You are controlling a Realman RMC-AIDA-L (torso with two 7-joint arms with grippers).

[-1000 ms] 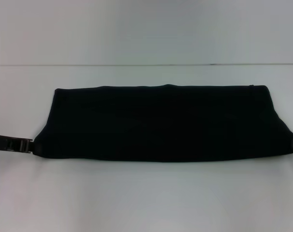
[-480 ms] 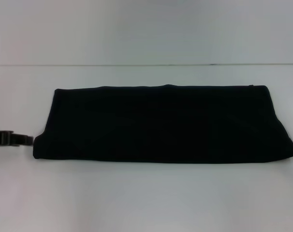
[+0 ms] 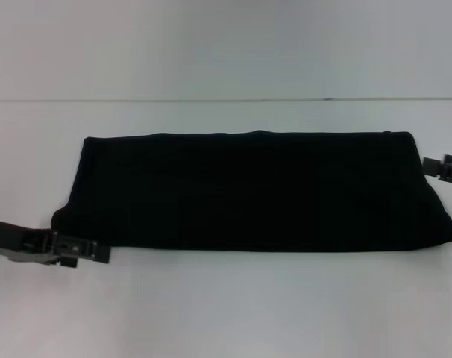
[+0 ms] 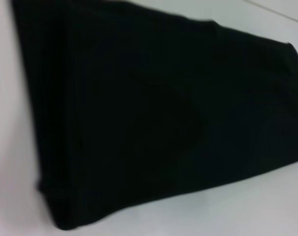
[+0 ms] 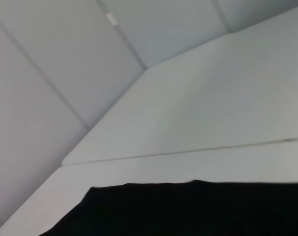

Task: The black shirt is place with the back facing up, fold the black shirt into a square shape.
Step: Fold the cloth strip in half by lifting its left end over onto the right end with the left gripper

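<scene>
Black shirt [image 3: 252, 190] folded into a long, flat band, stretched sideways across the middle of the white table [image 3: 226, 313]. No print or neckline showing, just plain dark cloth. Far edge pretty straight, near edge straight too, near-left corner a bit rounded and sagging outward.

Left gripper [image 3: 99, 252] low at the shirt's near-left corner, tip just under the near edge, either touching the cloth or just beside it. Fingers are partway open, nothing visibly held, but honestly can't tell for sure whether anything's caught.

Right gripper [image 3: 435, 165] barely poking in at the shirt's far-right corner, just beside the right edge. Only a sliver visible, so no telling how far open.

Left wrist view: shirt [image 4: 159, 113] filling most of the picture, folded layers stacked at one corner. Right wrist view: just a strip of shirt [image 5: 188, 209] edge against the table [image 5: 213, 98].
</scene>
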